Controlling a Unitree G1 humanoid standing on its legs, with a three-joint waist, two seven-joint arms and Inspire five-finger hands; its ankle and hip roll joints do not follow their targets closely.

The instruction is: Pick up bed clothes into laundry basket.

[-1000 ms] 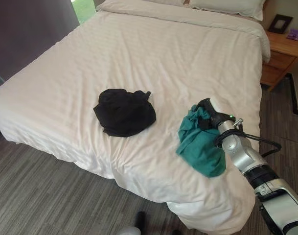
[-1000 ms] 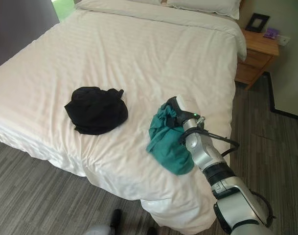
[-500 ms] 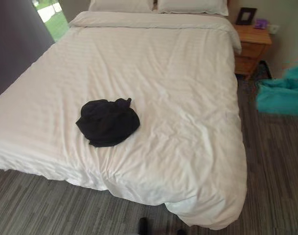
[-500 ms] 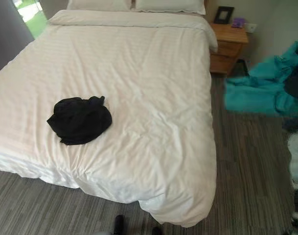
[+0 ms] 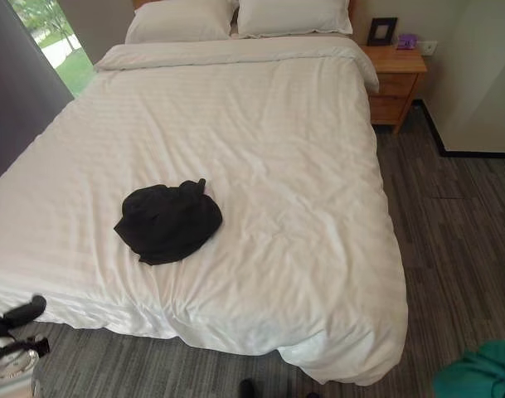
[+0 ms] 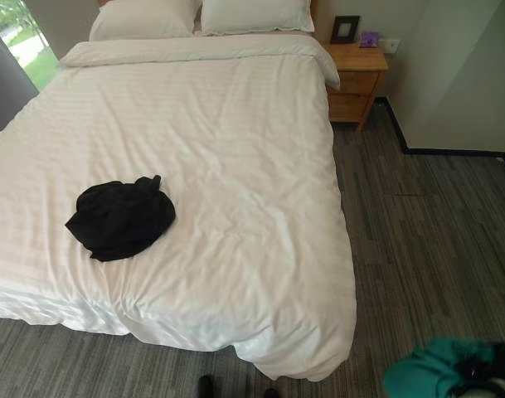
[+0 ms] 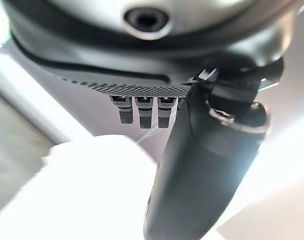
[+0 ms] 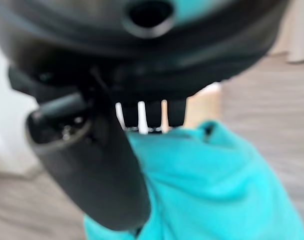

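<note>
A crumpled black garment (image 5: 167,221) lies on the white bed (image 5: 277,149), on its near left part. A teal garment (image 6: 434,371) hangs low over the floor to the right of the bed's foot corner. My right hand (image 8: 92,160) is shut on it, with the thumb laid over the teal cloth (image 8: 216,185). My left hand (image 5: 18,314) shows at the lower left beside the bed's near edge, apart from the black garment. Its fingers (image 7: 142,112) and thumb (image 7: 206,165) hold nothing, with the white cover beyond them.
Two white pillows (image 5: 235,16) lie at the head of the bed. A wooden nightstand (image 5: 397,75) with a dark picture frame (image 5: 382,31) stands at the far right. Grey wood-pattern floor (image 5: 459,215) runs along the bed's right side up to a pale wall (image 5: 484,75).
The camera has swung and the whole picture has shifted. My right hand has carried the teal garment off the bed, rightward and down over the floor. My left hand has come into view.
</note>
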